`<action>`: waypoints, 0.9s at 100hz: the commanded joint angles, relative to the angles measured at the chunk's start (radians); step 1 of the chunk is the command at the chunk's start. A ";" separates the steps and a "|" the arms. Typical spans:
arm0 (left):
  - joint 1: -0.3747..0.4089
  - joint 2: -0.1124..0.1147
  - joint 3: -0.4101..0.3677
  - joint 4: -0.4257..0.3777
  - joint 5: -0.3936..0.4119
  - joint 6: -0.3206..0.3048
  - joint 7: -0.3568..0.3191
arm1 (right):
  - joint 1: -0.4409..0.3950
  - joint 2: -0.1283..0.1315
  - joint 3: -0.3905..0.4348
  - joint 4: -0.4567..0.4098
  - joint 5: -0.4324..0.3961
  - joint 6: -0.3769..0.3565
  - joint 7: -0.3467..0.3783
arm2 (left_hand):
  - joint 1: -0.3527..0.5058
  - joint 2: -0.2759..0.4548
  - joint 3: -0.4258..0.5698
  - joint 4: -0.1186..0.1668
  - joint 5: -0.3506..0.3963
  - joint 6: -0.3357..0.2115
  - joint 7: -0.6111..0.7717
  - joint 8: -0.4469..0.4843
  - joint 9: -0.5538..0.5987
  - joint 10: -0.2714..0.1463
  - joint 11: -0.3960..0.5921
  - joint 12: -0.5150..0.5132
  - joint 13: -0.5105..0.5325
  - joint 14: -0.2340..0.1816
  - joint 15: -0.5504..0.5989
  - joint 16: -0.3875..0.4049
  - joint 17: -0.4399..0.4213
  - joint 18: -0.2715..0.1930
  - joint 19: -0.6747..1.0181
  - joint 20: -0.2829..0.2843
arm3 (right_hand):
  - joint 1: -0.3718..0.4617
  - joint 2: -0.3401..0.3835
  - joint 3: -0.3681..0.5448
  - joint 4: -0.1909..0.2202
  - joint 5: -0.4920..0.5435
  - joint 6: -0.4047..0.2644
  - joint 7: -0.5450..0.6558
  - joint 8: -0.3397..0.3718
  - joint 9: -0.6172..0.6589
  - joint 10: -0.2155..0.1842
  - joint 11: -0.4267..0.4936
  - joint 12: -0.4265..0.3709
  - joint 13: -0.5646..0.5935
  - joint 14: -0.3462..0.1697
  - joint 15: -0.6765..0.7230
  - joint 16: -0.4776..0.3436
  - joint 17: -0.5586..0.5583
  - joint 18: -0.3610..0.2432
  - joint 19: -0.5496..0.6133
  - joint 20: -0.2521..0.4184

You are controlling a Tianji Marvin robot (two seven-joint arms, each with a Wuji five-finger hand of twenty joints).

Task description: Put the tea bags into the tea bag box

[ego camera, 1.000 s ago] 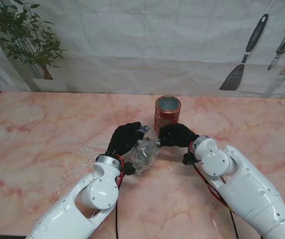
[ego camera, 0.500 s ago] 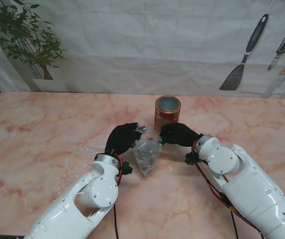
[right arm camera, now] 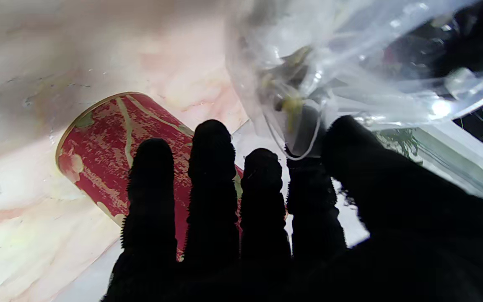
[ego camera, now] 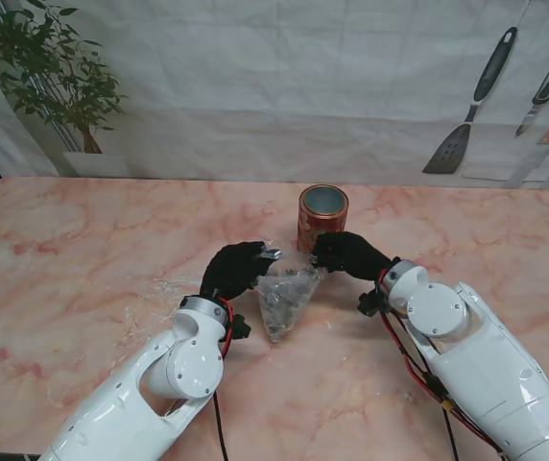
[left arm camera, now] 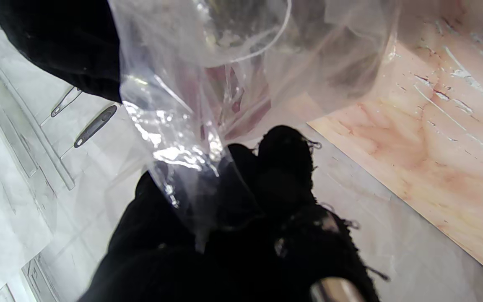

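Observation:
A clear plastic bag (ego camera: 283,296) holding dark tea bags hangs between my two black-gloved hands, just nearer to me than the red tea can (ego camera: 322,219). My left hand (ego camera: 233,270) is shut on the bag's left top corner; the left wrist view shows the bag (left arm camera: 208,96) pinched between the fingers (left arm camera: 285,163). My right hand (ego camera: 345,255) pinches the bag's right top corner, thumb and forefinger closed on the plastic (right arm camera: 333,88), the other fingers (right arm camera: 210,176) stretched straight beside the can (right arm camera: 111,142). The can stands upright with its open mouth facing up.
A potted plant (ego camera: 59,77) stands at the far left behind the marble table (ego camera: 83,250). A spatula (ego camera: 466,106) and other utensils (ego camera: 548,82) hang on the back wall at the far right. A scuffed patch (ego camera: 174,288) marks the table by my left hand.
My hands have drawn apart, the right one moving right and toward the can. The bag's top is stretched wider between them and the bag hangs as a triangle.

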 commanded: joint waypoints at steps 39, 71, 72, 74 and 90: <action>0.008 0.000 -0.016 -0.014 -0.006 0.012 -0.006 | -0.034 -0.007 0.039 -0.064 0.004 0.029 -0.005 | 0.035 0.006 0.112 0.035 0.073 0.210 0.080 0.036 0.094 -0.097 0.014 -0.014 0.172 0.117 0.541 -0.009 -0.108 -0.047 0.315 -0.011 | 0.024 -0.013 0.019 0.007 0.006 0.018 0.032 0.002 0.021 0.023 0.036 0.011 0.023 0.026 0.044 0.012 0.017 0.025 0.047 0.027; 0.010 -0.001 -0.024 -0.012 -0.014 0.017 -0.006 | -0.058 -0.011 0.078 -0.115 0.025 0.051 -0.019 | 0.030 0.001 0.120 0.035 0.075 0.209 0.080 0.036 0.096 -0.098 0.014 -0.014 0.172 0.117 0.541 -0.009 -0.108 -0.047 0.315 -0.011 | 0.018 -0.012 0.019 0.005 0.006 0.017 0.029 0.003 0.025 0.022 0.031 0.017 0.024 0.024 0.045 0.011 0.015 0.023 0.049 0.032; 0.010 -0.001 -0.024 -0.012 -0.014 0.017 -0.006 | -0.058 -0.011 0.079 -0.116 0.029 0.051 -0.018 | 0.030 0.001 0.121 0.035 0.075 0.210 0.080 0.036 0.096 -0.097 0.014 -0.014 0.172 0.117 0.541 -0.009 -0.108 -0.047 0.315 -0.011 | 0.018 -0.012 0.019 0.005 0.006 0.017 0.029 0.003 0.025 0.022 0.031 0.017 0.024 0.024 0.045 0.011 0.015 0.023 0.049 0.032; 0.009 -0.001 -0.024 -0.011 -0.015 0.017 -0.006 | -0.059 -0.010 0.082 -0.117 0.036 0.049 -0.015 | 0.030 0.001 0.122 0.035 0.075 0.210 0.080 0.036 0.095 -0.096 0.014 -0.014 0.172 0.117 0.541 -0.009 -0.108 -0.047 0.315 -0.011 | 0.017 -0.010 0.018 0.005 0.005 0.017 0.028 0.003 0.023 0.021 0.030 0.018 0.022 0.023 0.045 0.011 0.012 0.022 0.048 0.032; 0.010 -0.004 -0.027 -0.012 -0.017 0.016 0.003 | -0.066 -0.013 0.095 -0.131 0.058 0.044 -0.019 | 0.026 0.000 0.126 0.035 0.074 0.210 0.080 0.037 0.095 -0.098 0.013 -0.014 0.172 0.116 0.540 -0.009 -0.108 -0.047 0.315 -0.011 | 0.027 -0.016 0.018 0.003 0.009 0.032 0.025 0.002 0.023 0.030 0.029 0.024 0.016 0.032 0.049 0.013 0.007 0.024 0.048 0.036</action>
